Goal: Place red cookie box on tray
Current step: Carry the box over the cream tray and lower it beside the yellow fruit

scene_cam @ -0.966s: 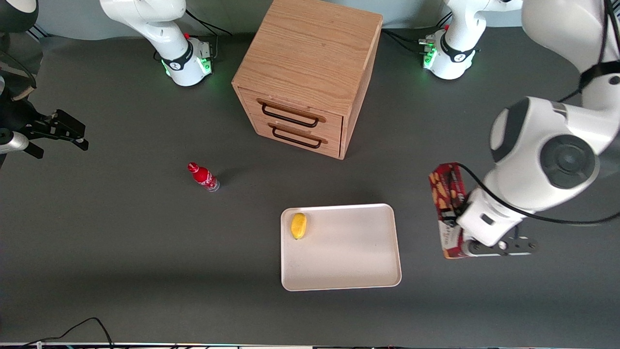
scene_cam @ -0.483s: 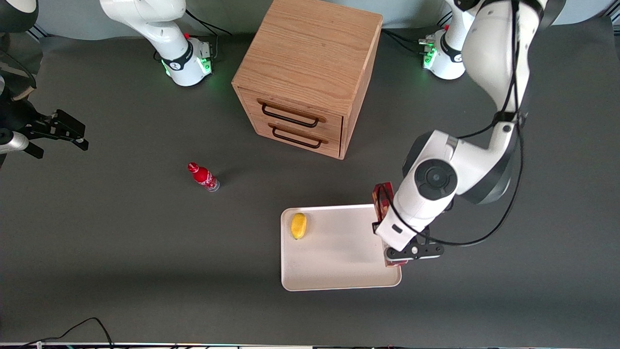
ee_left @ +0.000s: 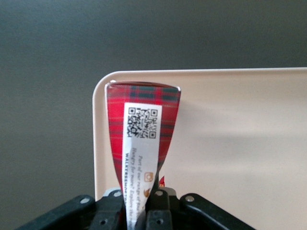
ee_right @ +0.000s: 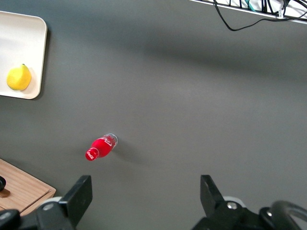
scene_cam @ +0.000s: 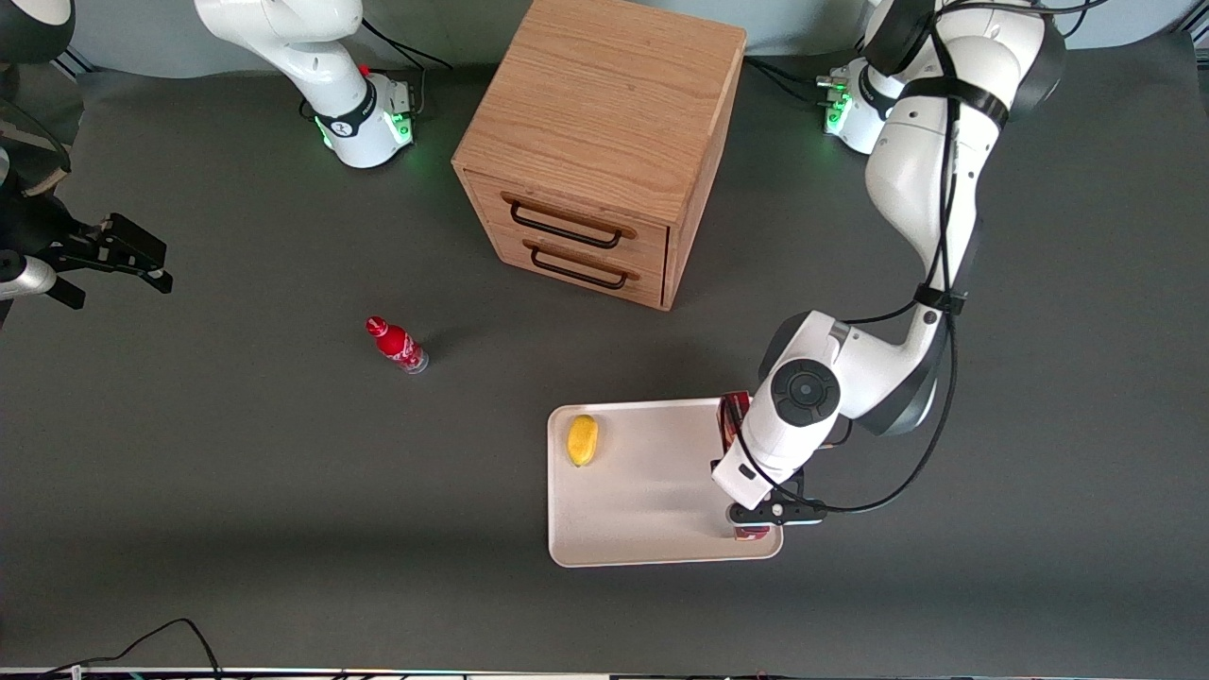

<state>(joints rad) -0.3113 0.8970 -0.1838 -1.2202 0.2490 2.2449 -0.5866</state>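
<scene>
One dark grey table (scene_cam: pixel 236 472), gripper (scene_cam: pixel 756 518) jaws clamping red cookie box (ee_left: pixel 142 129) over tray (scene_cam: pixel 652 491).

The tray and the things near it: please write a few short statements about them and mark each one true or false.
1. The hand holds the box above the tray. True.
2. The box is over the tray's middle. False: it is at the edge toward the working arm's end.
3. A yellow fruit lies in the tray. True.
4. The red bottle is in the tray. False: it lies on the table, toward the parked arm's end.
5. The cabinet has both drawers open. False: both are shut.
</scene>
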